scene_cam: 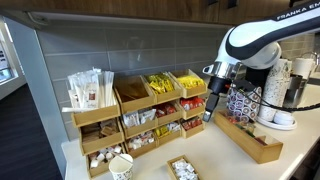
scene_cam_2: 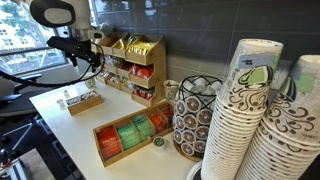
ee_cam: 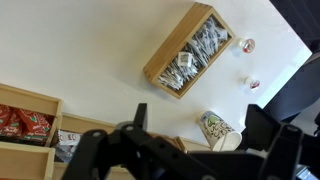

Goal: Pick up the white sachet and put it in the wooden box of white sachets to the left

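My gripper [scene_cam: 210, 108] hangs over the pale counter [scene_cam: 215, 160] in the middle right of an exterior view, just beside the right end of the tiered wooden organizer [scene_cam: 130, 110]. In the wrist view its two dark fingers [ee_cam: 100, 150] fill the bottom edge, spread wide apart, with only counter and a paper cup [ee_cam: 215, 128] showing between them, so I read it as released and grasping nothing. The wooden box of white sachets [ee_cam: 190, 58] lies slantwise in the upper middle of the wrist view, well apart from the fingers, its packets heaped inside. In an exterior view that box [scene_cam: 183, 168] sits at the bottom centre of the frame near the counter's front edge, with the paper cup just to its left in the picture; in an exterior view from elsewhere it [scene_cam_2: 80, 100] rests at the middle left, below the arm. The long wooden tray [scene_cam_2: 128, 135] of green and orange packets lies at centre, apart from the box; a wire rack [scene_cam_2: 192, 120] of pods stands to its right; stacks of patterned paper cups [scene_cam_2: 250, 120] crowd the right of the frame. Two small round items [ee_cam: 247, 46] sit on the counter right of the box in the wrist view, too small for me to name; red packets [ee_cam: 22, 122] show in the organizer at lower left. Which loose white sachet is mine to pick, I cannot tell.
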You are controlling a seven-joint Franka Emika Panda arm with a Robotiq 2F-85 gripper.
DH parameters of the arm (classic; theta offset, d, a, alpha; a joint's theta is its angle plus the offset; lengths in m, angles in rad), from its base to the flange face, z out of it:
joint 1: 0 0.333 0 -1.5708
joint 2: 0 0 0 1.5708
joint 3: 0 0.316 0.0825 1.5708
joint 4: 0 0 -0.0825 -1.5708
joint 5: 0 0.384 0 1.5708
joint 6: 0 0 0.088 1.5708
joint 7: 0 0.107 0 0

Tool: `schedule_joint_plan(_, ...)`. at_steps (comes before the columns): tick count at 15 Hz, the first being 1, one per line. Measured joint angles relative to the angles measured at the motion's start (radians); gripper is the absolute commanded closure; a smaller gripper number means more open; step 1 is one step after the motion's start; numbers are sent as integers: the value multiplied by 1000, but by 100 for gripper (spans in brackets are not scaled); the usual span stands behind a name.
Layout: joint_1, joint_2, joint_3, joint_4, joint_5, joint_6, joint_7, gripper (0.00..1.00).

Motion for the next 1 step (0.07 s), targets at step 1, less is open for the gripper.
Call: schedule_joint_plan(1,-4,-3,-1,3,0,-4,-1,0)
